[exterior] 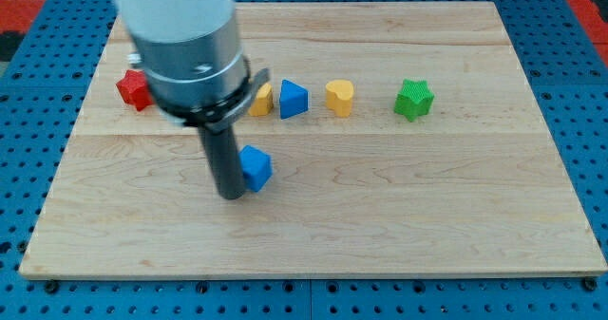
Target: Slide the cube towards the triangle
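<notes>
One blue cube (256, 167) touching my tip (232, 195); blue triangle (294, 100) beyond.

Single view, high and in front of wooden board (380, 225), tilted downward, whole board in frame, arm housing (185, 45) close at the view's top left

Bright, even overhead light falls across the pale wooden worktop (380, 216); shadows are short and soft, a faint one at the base of the green block (414, 100) and a small dark patch around my tip (231, 195), which sits just left of the blue cube (256, 168); the grey arm housing (185, 45) near the lens is slightly soft and shows a mild sheen; no harsh glare; block edges are a little fuzzy at this low resolution.
</notes>
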Motion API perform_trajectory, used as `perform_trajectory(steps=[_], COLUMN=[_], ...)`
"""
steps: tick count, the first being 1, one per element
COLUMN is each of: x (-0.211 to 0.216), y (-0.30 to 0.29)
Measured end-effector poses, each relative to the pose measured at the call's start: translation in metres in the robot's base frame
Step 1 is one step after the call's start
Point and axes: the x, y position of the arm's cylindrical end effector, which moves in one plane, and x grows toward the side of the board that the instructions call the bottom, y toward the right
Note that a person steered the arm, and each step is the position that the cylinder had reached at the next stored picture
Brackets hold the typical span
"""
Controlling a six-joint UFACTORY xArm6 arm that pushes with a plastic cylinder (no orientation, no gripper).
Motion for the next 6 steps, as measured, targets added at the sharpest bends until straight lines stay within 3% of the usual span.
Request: perform_trajectory(steps=[5,6], x=[-0.071,-0.071], y=[0.031,0.07])
